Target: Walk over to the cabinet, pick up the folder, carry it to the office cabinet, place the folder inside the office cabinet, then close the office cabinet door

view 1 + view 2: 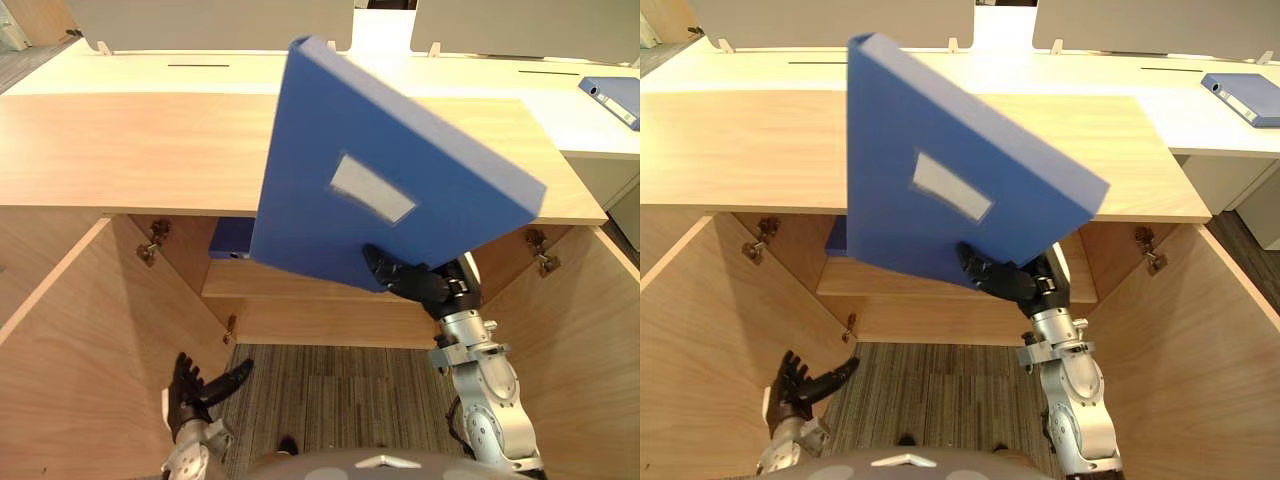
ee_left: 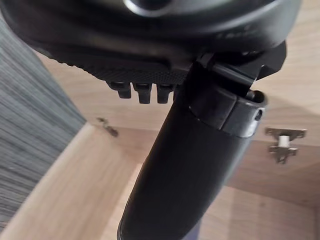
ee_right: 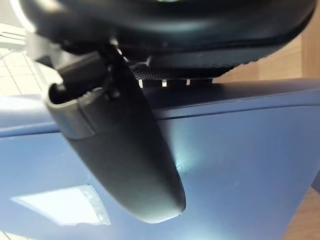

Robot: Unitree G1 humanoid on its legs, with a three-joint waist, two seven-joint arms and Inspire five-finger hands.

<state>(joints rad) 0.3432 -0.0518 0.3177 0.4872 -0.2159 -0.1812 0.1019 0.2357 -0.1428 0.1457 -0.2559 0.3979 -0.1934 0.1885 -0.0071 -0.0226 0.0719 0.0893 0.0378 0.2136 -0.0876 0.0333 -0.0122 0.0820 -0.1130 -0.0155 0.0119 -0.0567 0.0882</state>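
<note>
Wood cabinet (image 1: 120, 150) stood open | left hand (image 1: 195, 395) hung low, fingers spread, empty | blue folder (image 1: 440, 170) was tilted up before the cabinet top | right hand (image 1: 415, 283) pinched its lower edge | judged stiff, smooth, fairly light; edge grip could pivot, firmer hold near spine

Blue binder (image 1: 612, 100) on white desk (image 1: 568, 125); striped carpet (image 1: 330, 390) below.

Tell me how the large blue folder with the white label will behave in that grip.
The blue folder is probably stiff: it shows flat and unbent though the right hand pinches only its lower edge. Gripped far from its middle and tilted, it may swing or tip. Its smooth cover may slip.
</note>
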